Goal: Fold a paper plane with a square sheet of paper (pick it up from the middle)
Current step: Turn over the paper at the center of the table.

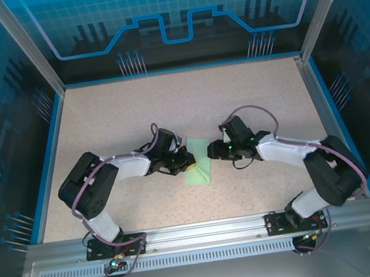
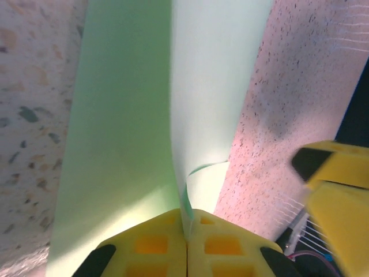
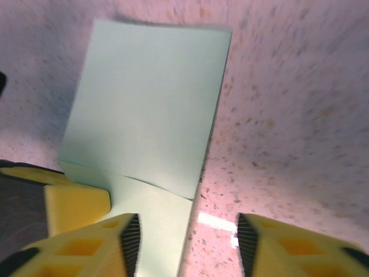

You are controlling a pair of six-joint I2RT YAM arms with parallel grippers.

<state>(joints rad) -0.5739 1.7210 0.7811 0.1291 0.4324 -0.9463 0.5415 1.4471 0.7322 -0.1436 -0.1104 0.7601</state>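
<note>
Folded green paper lies on speckled table.

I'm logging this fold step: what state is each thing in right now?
square sheet of paper: partly folded over, with one ridge lifted.
left gripper: shut on the sheet's raised ridge.
right gripper: open, fingers apart over the sheet's edge.
</note>
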